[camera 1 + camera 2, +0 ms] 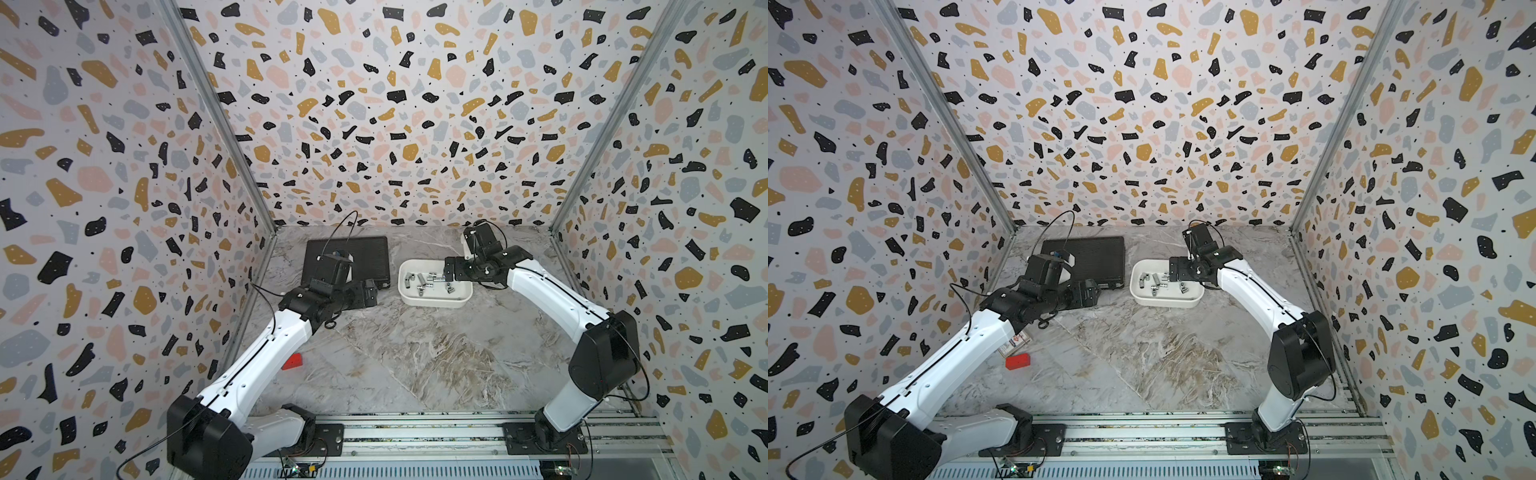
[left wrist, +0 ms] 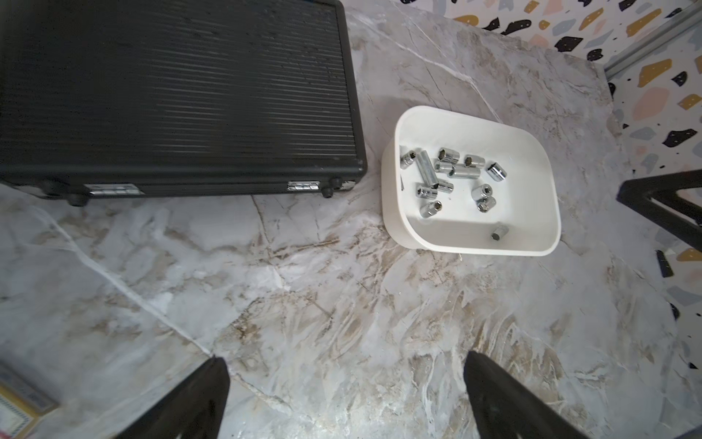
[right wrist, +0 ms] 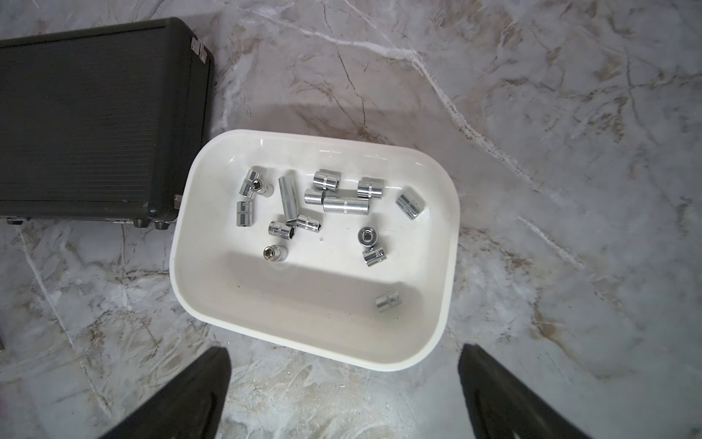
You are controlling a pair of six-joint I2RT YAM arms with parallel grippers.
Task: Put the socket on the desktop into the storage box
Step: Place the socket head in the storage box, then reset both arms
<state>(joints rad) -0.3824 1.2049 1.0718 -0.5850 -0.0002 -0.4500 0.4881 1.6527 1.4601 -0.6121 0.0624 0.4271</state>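
The near and middle bench (image 1: pixel 415 365) lies bare, wide room to pass. At the back the black case (image 1: pixel 365 257) and the storage box (image 1: pixel 432 301) stand close, a narrow lane between them. The right tool (image 3: pixel 345 351) hangs over the box's right end. A red block (image 1: pixel 1018 361) lies beside the left arm (image 1: pixel 942 365).

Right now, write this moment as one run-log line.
left jaws: open, empty | right jaws: open, empty | small chrome metal sockets: inside white rounded plastic storage box

The sockets (image 3: pixel 345 205) lie in the storage box (image 3: pixel 304 304), which sits on the desktop (image 3: pixel 532 114) just right of the case (image 3: pixel 95 114).
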